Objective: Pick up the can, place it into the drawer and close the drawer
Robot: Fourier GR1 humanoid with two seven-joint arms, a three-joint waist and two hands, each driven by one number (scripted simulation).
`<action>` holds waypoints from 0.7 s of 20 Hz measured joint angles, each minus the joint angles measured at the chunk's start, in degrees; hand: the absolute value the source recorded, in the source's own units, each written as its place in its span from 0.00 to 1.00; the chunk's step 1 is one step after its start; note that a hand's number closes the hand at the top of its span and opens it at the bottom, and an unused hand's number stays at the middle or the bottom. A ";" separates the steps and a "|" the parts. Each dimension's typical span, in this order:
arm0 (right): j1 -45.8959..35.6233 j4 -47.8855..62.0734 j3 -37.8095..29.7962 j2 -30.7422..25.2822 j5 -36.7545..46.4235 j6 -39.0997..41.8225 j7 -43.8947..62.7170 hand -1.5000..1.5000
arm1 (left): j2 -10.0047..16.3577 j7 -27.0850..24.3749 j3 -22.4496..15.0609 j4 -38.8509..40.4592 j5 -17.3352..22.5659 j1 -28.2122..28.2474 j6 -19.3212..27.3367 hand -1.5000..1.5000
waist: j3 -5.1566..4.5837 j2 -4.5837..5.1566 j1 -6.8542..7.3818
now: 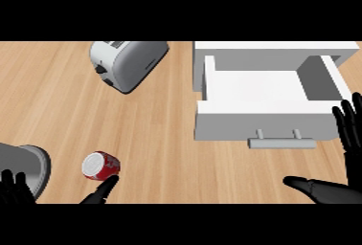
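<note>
A red can [101, 165] with a silver top lies on the wooden counter at the lower left. My left hand [17, 191] shows at the bottom left edge, fingers straight, its thumb tip just below the can. A white drawer [263, 122] stands pulled out at the right, its inside bare, with a grey handle [281, 142] on the front. My right hand [339, 186] is open at the lower right, its fingers rising beside the drawer's right front corner.
A silver toaster [128, 62] lies at the back, left of the drawer cabinet [276, 50]. A grey rounded object [27, 165] sits at the left edge, beside the can.
</note>
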 measured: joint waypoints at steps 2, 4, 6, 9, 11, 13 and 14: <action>0.49 -0.39 0.03 -0.01 0.06 0.42 0.05 0.00 | -0.01 0.37 -0.69 2.21 -0.27 -1.01 1.14 0.00 | -0.01 -0.01 -0.02; 1.50 -0.38 0.25 0.52 0.22 0.75 -1.16 0.00 | -0.01 0.99 -0.16 4.39 0.16 -2.67 1.88 0.00 | -0.02 -0.01 -0.06; 1.01 0.30 -1.21 -0.16 -1.02 1.49 -1.33 0.00 | -0.01 0.58 -0.60 6.56 0.91 -3.37 2.98 0.00 | -0.03 0.00 -0.04; 1.64 -0.87 -0.96 0.14 -0.48 1.39 -0.84 0.00 | 0.57 -1.42 -0.31 11.11 3.65 -4.89 5.38 0.00 | -0.06 -0.03 -0.07; 2.13 -0.77 -1.80 -0.03 -1.07 2.01 -1.76 0.00 | 0.36 -2.92 -0.31 13.93 5.18 -5.58 6.84 0.00 | -0.06 -0.02 -0.08; 2.36 -2.05 -3.26 -0.75 -2.39 2.49 -0.93 0.00 | 0.51 -5.88 0.08 16.54 8.26 -5.58 8.29 0.00 | -0.06 -0.03 -0.09; 2.41 -2.24 -3.52 -0.80 -2.43 2.54 -0.95 0.00 | 0.77 -8.04 0.29 18.14 10.65 -5.79 9.07 0.00 | -0.09 -0.06 -0.07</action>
